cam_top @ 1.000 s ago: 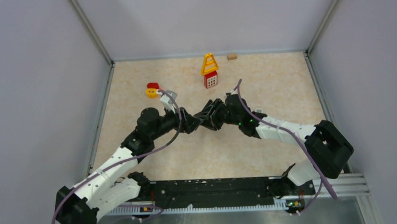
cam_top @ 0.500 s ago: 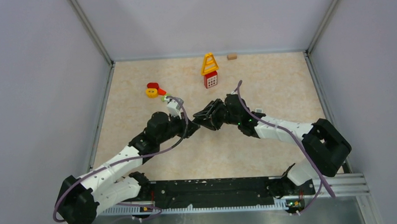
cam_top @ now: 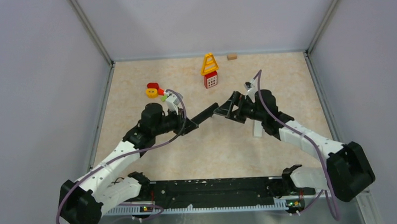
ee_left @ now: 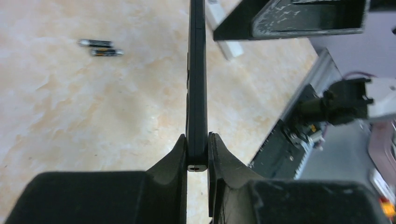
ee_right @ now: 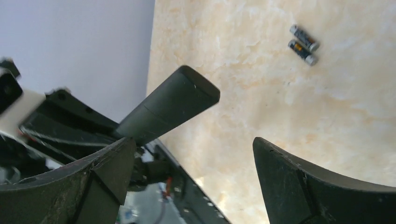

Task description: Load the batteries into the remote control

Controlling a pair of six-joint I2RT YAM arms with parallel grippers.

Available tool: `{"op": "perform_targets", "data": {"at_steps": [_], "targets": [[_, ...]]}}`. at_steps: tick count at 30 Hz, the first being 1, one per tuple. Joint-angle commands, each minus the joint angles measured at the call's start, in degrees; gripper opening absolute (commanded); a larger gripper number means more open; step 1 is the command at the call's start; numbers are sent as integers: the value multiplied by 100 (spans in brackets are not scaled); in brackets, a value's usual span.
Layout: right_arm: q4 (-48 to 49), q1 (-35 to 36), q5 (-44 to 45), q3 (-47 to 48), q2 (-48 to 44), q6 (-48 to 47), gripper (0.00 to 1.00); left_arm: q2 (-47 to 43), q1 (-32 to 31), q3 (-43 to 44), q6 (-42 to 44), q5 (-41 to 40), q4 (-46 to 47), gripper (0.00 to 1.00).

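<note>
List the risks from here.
1. The left gripper pinches the remote by one end only, so the long free part may twist or slip if pushed.
2. The open right gripper sits close to the remote's free end and may knock it.
3. The two batteries lie side by side on the table; grasping one may roll the other away.

Bright, even light; wrist views blur nearby
</note>
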Motion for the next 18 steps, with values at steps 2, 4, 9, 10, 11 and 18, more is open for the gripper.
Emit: {"op": "perform_targets", "data": {"at_steps": [2, 4, 9, 10, 11, 18], "targets": [[-566, -164, -848, 225, -663, -2961, 98, 137, 183, 637, 629, 2177, -465, 0], [-590, -162, -1633, 390, -716, -3261, 97, 115, 203, 858, 1024, 2485, -896, 0], [-28, -163, -2992, 295, -925, -3277, 89, -125, 259, 986, 1302, 3115, -1033, 0], [11, -157, -3247, 280, -965, -3274, 86, -186, 272, 958, 1253, 3119, -986, 0], [39, -156, -3474, 281, -1009, -3256, 82, -233, 291, 913, 1179, 3143, -859, 0], [-119, -152, -4105, 359, -1218, -3371, 45, -300, 376, 1013, 1148, 3534, -820, 0]]}}
